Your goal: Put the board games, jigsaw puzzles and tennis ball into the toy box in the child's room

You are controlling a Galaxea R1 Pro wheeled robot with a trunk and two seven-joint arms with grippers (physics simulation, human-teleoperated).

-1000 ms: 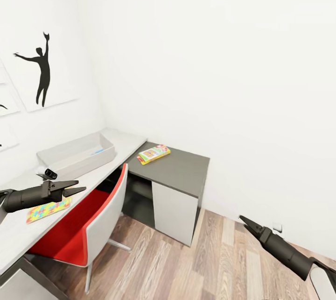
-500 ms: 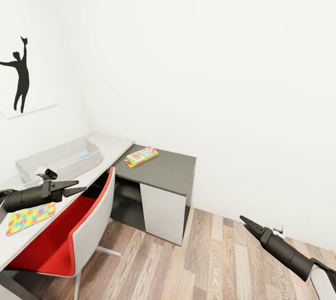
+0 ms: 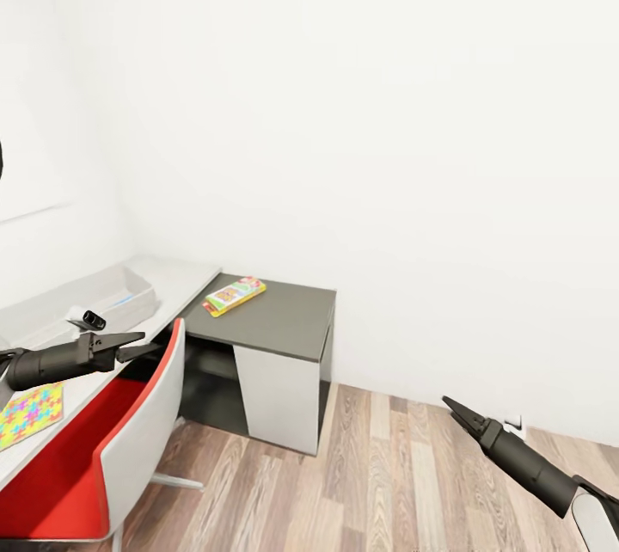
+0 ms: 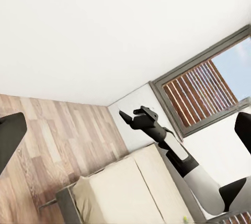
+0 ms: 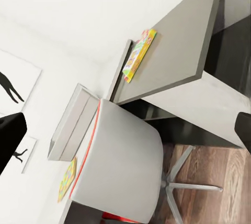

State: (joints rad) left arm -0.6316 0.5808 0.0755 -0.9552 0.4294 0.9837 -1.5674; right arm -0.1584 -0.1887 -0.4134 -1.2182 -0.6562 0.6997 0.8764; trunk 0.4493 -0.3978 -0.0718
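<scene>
Grippers both empty, left slightly parted, right too; jigsaw puzzle cut off by frame edge.

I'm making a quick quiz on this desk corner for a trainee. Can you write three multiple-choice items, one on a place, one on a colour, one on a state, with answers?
1. Where does the board game lie?
A. on the dark lower desk section
B. on the chair seat
C. on the floor

2. What colour is the inner side of the chair?
A. blue
B. red
C. green

3. How is the left hand?
A. shut on a puzzle
B. shut on the ball
C. open, holding nothing

Answers:
1 A: in the head view the green and yellow box rests flat on the dark top, near its far left corner.
2 B: the seat and the inner back are red, the outer shell pale grey.
3 C: its fingers stand apart with nothing between them, above the desk edge near the puzzle.
</scene>
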